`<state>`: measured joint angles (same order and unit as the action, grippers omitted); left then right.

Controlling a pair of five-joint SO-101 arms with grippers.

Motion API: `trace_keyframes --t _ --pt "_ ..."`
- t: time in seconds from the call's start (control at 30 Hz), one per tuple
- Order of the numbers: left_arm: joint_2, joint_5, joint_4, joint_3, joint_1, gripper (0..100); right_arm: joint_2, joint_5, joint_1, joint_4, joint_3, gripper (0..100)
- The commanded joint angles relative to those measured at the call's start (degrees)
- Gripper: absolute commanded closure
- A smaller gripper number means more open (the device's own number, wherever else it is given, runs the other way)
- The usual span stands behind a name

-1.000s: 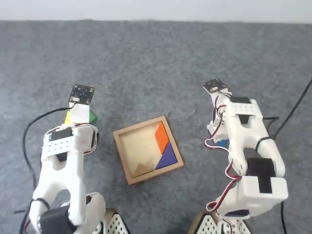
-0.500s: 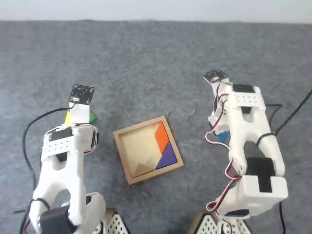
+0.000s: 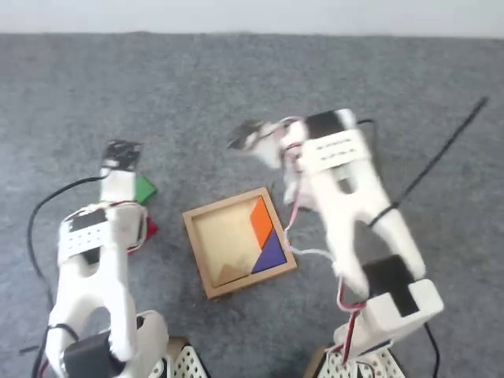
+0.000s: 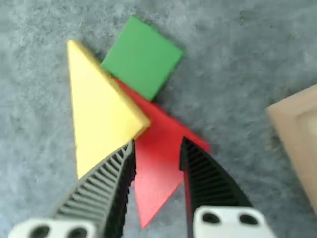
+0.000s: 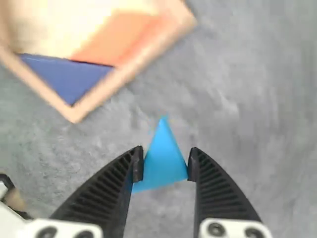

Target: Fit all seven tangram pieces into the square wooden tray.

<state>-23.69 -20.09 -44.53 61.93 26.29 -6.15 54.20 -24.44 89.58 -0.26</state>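
Our right claw (image 5: 165, 157) is closed on the blue triangle (image 5: 159, 172), near a corner of the wooden tray (image 3: 197, 253). Our left claw (image 4: 157, 148) hangs open over the red piece (image 4: 158, 191), left of the tray. Grey carpet (image 3: 236, 94) lies underneath. We see the right arm has swung left.

The left arm (image 3: 90, 260) stands at the near edge of the table (image 3: 236, 79) on the left side and stretches straight toward the far edge, its wrist tipped downward. The left gripper (image 4: 157, 146) points at the table with its two fingers spread apart. The right arm (image 3: 354, 205) stands at the near edge on the right and leans slantwise toward the table's middle. The right gripper (image 5: 165, 153) presses its fingers against both sides of a blue triangle (image 5: 161, 141).
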Motion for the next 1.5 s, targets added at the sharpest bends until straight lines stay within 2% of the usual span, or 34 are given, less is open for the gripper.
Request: trace_keyframes --t 0.0,0.23,0.6,0.67,0.9,1.07,1.2,1.33,1.47 --pt "-2.4 -1.1 -2.0 -0.4 6.6 85 0.2 7.7 -8.3 -0.2 -3.1 88.0" --pt "-2.5 -0.9 -1.8 -0.6 7.3 85 0.1 14.8 -14.4 -9.4 5.2 87.6" --pt "-2.5 -0.7 -1.1 -0.6 7.3 85 0.1 15.6 -18.7 -19.1 14.3 87.4" --pt "-2.5 -0.7 -1.1 -0.6 7.3 85 0.1 15.6 -18.3 -20.4 15.5 84.7" --pt "-2.5 -0.7 -1.1 -0.6 7.3 85 0.5 15.6 -18.1 -22.5 17.6 64.5" --pt "-2.5 -0.7 -1.1 -0.6 7.3 85 3.1 15.3 -16.7 -22.2 17.7 64.5" --pt "-2.5 -0.7 -1.1 -0.6 7.3 85 9.5 11.5 -15.1 -19.9 17.7 67.2" --pt "-2.5 -0.7 -1.1 -0.6 7.3 85 15.3 2.9 -17.9 -18.1 20.6 73.9" --pt "-2.5 -0.7 -1.1 -0.6 7.3 85 15.0 -6.9 -22.2 -28.1 28.5 78.5"
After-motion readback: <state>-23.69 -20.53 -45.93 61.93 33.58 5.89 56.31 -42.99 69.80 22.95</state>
